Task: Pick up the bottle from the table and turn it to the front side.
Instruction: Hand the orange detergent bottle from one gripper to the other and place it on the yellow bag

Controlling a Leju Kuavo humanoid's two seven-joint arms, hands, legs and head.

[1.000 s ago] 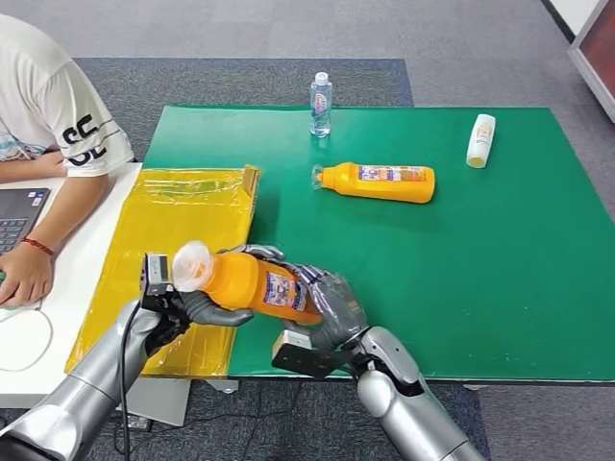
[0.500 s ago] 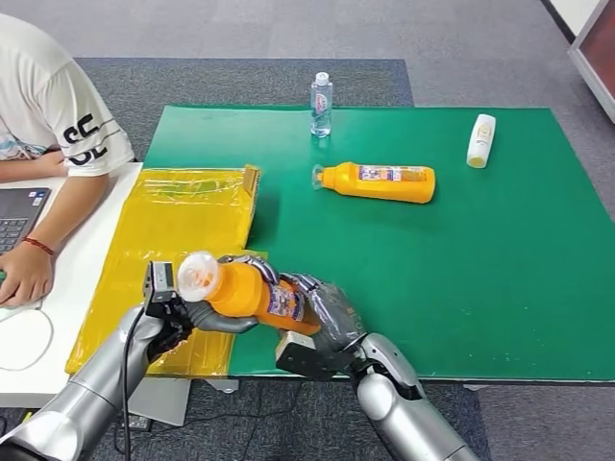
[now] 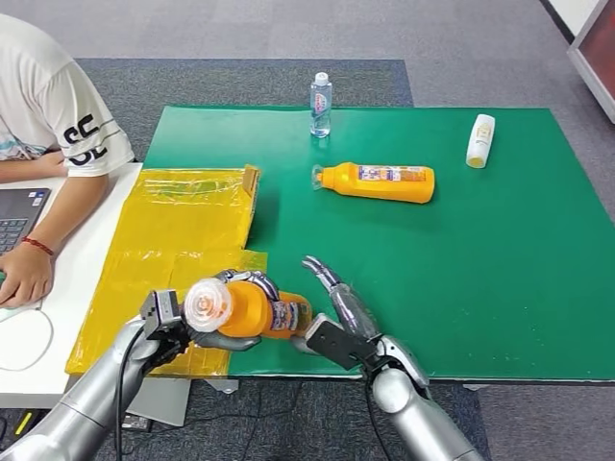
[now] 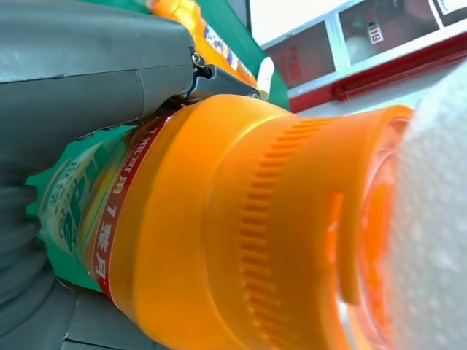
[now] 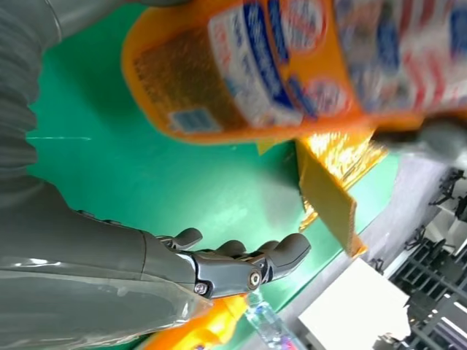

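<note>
Left hand (image 3: 217, 327): fingers gripping the orange bottle (image 3: 250, 307), cap pointing at 9 o'clock.
Right hand (image 3: 348, 307): fingers spreading, holding nothing.

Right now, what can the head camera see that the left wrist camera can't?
The head view takes in the whole green table, the yellow sheet, a small clear water bottle, a white bottle, a person's arm by a laptop, and the right hand with fingers spread beside the held bottle. The left wrist view gives a close look at the ridged orange neck and the red label band. Both show the left hand holding the orange bottle, and a second orange bottle lying farther back.
</note>
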